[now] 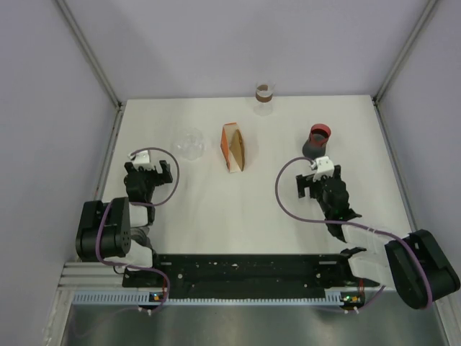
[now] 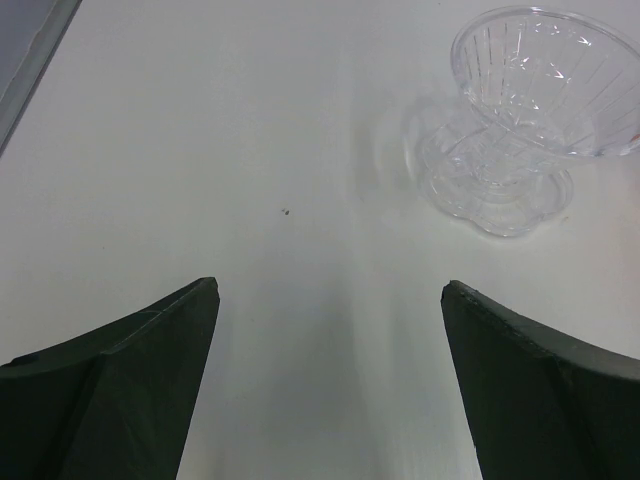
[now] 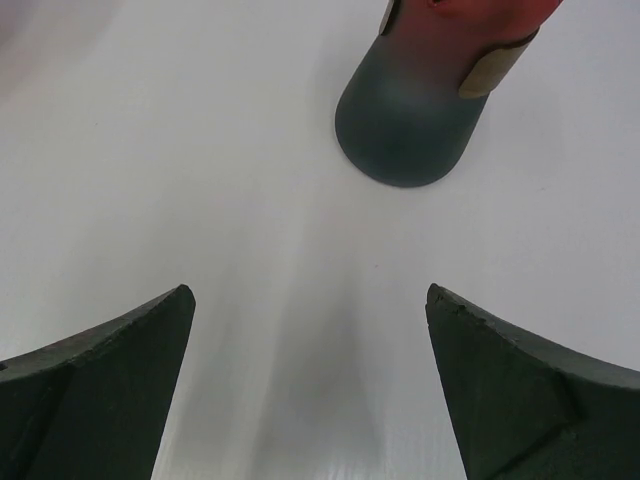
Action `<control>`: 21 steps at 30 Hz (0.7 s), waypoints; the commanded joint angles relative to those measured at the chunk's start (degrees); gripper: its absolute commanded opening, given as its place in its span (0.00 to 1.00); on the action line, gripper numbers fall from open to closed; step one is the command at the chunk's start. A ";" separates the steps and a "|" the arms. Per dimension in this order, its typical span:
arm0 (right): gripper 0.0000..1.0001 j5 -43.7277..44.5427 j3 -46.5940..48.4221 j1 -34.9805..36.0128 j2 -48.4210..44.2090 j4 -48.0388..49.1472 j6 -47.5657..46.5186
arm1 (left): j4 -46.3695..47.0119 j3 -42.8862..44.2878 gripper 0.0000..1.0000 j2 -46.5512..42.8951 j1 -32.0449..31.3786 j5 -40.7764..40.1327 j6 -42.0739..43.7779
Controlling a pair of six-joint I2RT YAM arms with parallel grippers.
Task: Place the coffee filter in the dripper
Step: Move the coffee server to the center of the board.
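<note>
Your left pincer is spread wide with nothing in its jaws, low over the left side of the white table. From its wrist camera you see the two dark fingers splayed apart with only bare tabletop between them. Your right pincer is just as wide and just as empty over the right side of the table, its fingers parted above plain surface. The coffee filter you are after is near the middle of the table, between the two arms and touched by neither. It is a tan-and-orange wedge, and you cannot tell from above whether it lies flat or stands on edge. The dripper is the clear ribbed glass cone just to the left of the filter, upright on its round foot and apart from the filter. In the left wrist view it sits ahead and to the right of the open jaws, clear of the fingertips. Close ahead of your right pincer stands a cup, red at the top and dark grey at the base, with a tan patch on its side; it is in front of the jaws, not between them. At the far edge a small glass jar with a brown band stands alone.
</note>
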 commanded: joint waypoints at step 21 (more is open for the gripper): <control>0.99 -0.55 48.78 -0.65 1.75 -50.59 11.34 | -39.38 21.91 0.98 -11.55 0.25 -0.12 6.29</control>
